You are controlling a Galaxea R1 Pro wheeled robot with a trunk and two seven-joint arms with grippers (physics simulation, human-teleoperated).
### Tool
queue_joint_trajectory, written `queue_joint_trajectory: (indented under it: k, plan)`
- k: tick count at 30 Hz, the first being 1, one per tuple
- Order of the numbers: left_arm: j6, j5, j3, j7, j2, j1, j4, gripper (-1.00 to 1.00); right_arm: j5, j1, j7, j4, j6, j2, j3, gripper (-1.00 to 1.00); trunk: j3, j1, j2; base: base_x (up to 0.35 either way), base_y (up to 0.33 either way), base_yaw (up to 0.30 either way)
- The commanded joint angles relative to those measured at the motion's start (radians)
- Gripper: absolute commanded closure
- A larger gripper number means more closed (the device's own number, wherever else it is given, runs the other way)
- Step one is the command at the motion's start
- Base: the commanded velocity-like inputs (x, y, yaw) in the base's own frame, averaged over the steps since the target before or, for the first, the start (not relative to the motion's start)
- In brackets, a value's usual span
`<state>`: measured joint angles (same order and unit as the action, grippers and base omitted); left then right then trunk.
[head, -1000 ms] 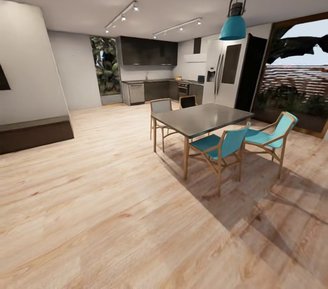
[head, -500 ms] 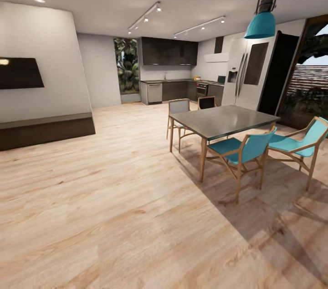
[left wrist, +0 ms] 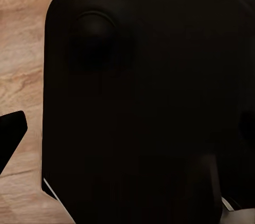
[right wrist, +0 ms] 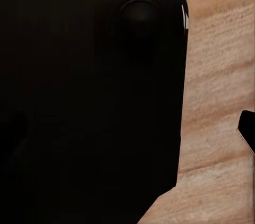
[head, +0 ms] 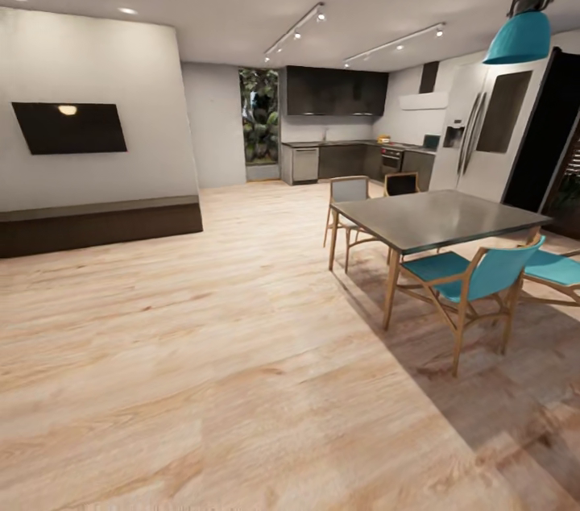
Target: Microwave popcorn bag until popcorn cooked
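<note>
The popcorn bag cannot be made out at this moment; it should be on the countertop [head: 346,144] of the far kitchen, which is too small here to tell. The microwave also cannot be identified there. Compared with one second ago, the whole head view has swung: the dining table [head: 439,217] and the teal chair [head: 471,277] sit further to the right, and a dark wall screen [head: 71,127] has come into the picture on the left. This is the camera turning, not the furniture moving. I judge that the robot is on its way and the task has not really begun. Both wrist views show a dark body over the wooden floor [head: 201,350]; I cannot tell how far either gripper is open or whether it holds anything.
</note>
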<state>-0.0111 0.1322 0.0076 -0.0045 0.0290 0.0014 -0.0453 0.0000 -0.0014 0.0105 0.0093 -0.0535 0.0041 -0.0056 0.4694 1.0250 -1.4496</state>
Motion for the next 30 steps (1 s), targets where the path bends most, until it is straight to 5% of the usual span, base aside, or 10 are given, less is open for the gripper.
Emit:
queue_joint_trajectory:
  k: [1, 14, 30]
  plan:
    - [-0.001, 0.009, 0.0, 0.0, 0.0, 0.0, -0.001, -1.0, 0.0, 0.0, 0.001, 0.001, -0.005, 0.0, -0.001, -1.0, 0.001, 0.0, 0.0, 0.0, 0.0, 0.269]
    - [-0.001, 0.009, 0.0, 0.0, 0.0, 0.0, -0.001, -1.0, 0.001, 0.0, 0.0, 0.001, -0.005, 0.0, 0.001, -1.0, 0.001, 0.0, 0.0, 0.0, 0.0, 0.26]
    - [-0.001, 0.01, 0.0, 0.001, 0.0, 0.0, -0.001, -1.0, 0.003, 0.0, -0.001, 0.001, 0.006, -0.001, 0.004, -1.0, 0.001, 0.0, 0.0, 0.0, 0.0, 0.012]
